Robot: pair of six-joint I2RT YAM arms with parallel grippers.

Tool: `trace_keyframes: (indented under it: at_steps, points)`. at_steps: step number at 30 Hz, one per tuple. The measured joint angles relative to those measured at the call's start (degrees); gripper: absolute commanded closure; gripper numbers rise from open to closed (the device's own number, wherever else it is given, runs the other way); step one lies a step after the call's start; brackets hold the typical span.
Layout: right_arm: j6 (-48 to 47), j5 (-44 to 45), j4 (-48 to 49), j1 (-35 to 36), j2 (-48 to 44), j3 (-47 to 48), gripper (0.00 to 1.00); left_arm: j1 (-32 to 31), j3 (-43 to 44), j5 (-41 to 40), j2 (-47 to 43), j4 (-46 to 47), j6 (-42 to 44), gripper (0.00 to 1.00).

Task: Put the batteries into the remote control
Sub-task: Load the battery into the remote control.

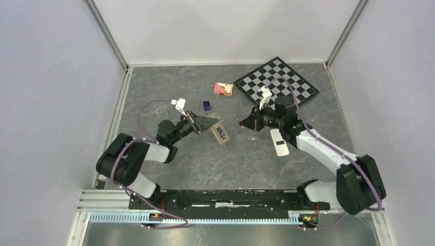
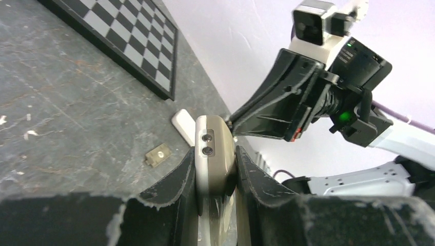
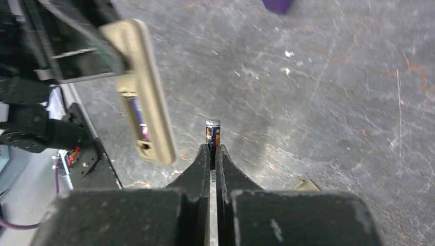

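My left gripper is shut on the olive-tan remote control, gripping its edges and holding it tilted. The open battery bay faces the right arm, and one purple battery lies in it. About a hand's width to the right, my right gripper is shut on another battery. That thin dark cylinder sticks out past the fingertips with its metal tip forward. In the right wrist view the remote control hangs to the left of the held battery, apart from it.
A small tan battery cover lies on the table between the arms. A white remote lies by the right arm. At the back stand a chessboard, a red-pink box and a small purple block.
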Motion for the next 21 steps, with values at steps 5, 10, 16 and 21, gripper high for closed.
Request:
trace_keyframes:
  at_steps: [5,10,16,21]
  points:
    - [0.0,-1.4,-1.2,2.4,-7.1,-0.2,1.00,-2.1,2.6,0.7,3.2,4.4,-5.3,0.98]
    - [-0.8,3.0,-6.5,8.1,-9.8,0.7,1.00,-6.4,6.2,-1.3,6.5,6.6,-10.0,0.98]
    - [-3.3,10.8,-14.2,10.1,-10.8,3.9,1.00,-9.6,7.5,-6.4,9.9,5.8,-13.5,0.98]
    - [-4.3,14.4,-17.4,10.3,-12.2,4.5,1.00,-11.0,7.5,-10.4,9.8,3.5,-13.5,0.98]
